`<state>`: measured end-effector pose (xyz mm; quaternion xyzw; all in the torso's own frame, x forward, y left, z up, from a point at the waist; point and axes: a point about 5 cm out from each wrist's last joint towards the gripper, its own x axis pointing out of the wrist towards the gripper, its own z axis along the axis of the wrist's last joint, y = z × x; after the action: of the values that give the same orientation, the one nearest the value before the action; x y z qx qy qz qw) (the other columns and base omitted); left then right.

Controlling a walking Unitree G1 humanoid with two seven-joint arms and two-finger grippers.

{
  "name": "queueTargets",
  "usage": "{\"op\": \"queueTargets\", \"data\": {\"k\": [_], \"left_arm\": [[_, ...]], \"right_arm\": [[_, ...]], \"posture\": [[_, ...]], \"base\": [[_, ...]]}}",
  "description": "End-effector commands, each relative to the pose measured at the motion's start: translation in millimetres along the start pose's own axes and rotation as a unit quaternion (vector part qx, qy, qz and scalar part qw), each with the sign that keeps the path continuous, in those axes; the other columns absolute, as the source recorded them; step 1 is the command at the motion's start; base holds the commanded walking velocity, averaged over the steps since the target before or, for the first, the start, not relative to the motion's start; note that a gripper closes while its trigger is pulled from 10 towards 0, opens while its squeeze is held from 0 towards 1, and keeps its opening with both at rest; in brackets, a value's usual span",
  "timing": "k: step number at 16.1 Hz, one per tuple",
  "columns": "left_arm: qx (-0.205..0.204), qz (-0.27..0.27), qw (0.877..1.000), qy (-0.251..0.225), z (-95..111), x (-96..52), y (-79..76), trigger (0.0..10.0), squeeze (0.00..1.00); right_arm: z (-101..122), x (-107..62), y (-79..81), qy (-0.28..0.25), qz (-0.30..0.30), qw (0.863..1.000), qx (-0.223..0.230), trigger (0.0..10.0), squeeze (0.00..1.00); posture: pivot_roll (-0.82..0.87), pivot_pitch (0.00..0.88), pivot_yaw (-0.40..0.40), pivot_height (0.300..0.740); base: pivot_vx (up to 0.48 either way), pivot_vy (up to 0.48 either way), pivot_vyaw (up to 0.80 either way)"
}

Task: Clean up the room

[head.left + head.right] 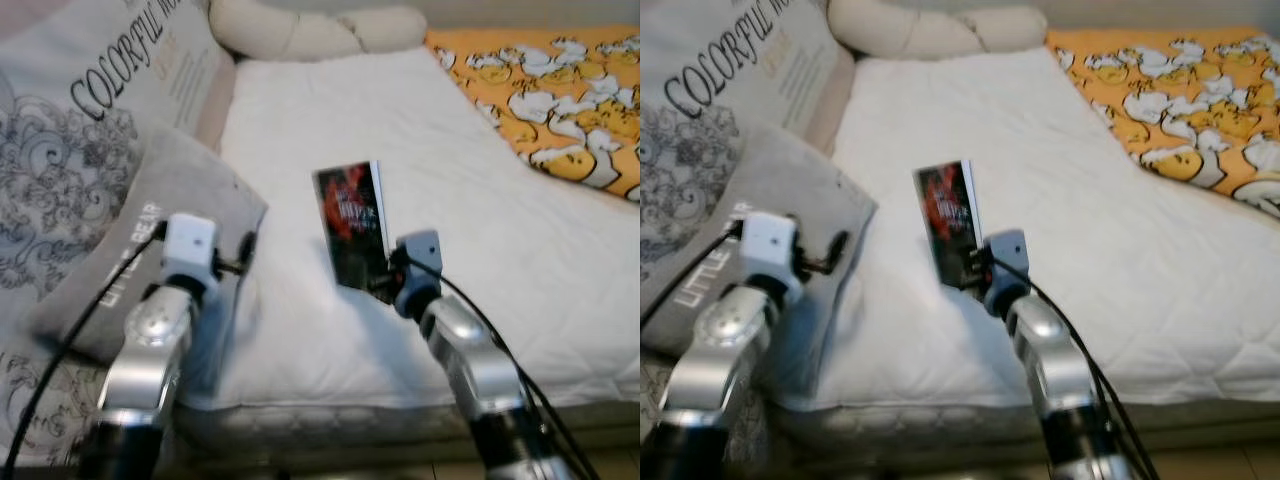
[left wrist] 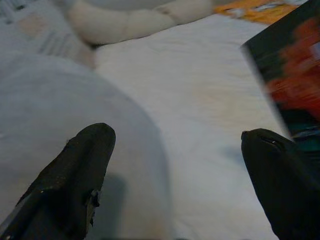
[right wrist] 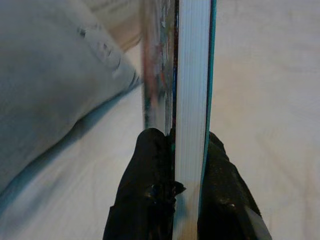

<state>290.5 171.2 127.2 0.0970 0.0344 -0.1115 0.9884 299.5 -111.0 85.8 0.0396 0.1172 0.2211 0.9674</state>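
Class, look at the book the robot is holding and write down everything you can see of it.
The book is a slim paperback with a dark cover bearing red artwork, white page edges and a teal trim along one edge. It is held upright above the white mattress, lifted clear of it. The right pincer is shut on its lower end, one black finger pressed against each cover. The title is too blurred to read.

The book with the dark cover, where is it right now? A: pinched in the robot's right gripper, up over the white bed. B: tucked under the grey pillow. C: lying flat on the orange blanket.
A: the right gripper clamps the book, holding it upright above the white bed.
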Motion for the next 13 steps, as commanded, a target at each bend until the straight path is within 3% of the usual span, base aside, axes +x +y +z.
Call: {"op": "queueTargets", "data": {"k": [1,3,6,10,13], "left_arm": [[0.013,-0.028,0.999,0.015,-2,-4.2,-1.6,10.0,0.0],[0.02,-0.104,0.994,0.034,4,-6.5,-9.0,10.0,0.0],[0.028,-0.219,0.974,0.058,10,-16.6,-15.2,10.0,0.0],[0.017,-0.225,0.972,0.072,14,-18.7,-10.4,10.0,0.0],[0.013,-0.246,0.965,0.089,16,-23.1,-19.4,10.0,0.0]], "right_arm": [[15,2.6,-3.8,-0.015,0.014,0.999,0.029,10.0,0.0],[15,13.0,-5.6,0.044,0.062,0.996,0.042,10.0,0.0],[20,35.3,-32.0,0.094,0.023,0.987,0.13,10.0,0.0],[39,48.1,-42.7,0.078,0.027,0.977,0.198,10.0,0.0],[38,52.1,-43.2,0.091,0.037,0.967,0.237,10.0,0.0]], "posture": [[-0.01,0.0,0.034,0.74],[0.0,0.0,0.027,0.74],[0.02,0.0,0.016,0.74],[0.03,0.0,0.025,0.74],[0.03,0.0,0.026,0.74]], "base": [[0.0,0.0,0.0],[0.0,0.0,0.0],[0.0,0.0,0.0],[0.0,0.0,0.0],[0.0,0.0,0.0]]}}
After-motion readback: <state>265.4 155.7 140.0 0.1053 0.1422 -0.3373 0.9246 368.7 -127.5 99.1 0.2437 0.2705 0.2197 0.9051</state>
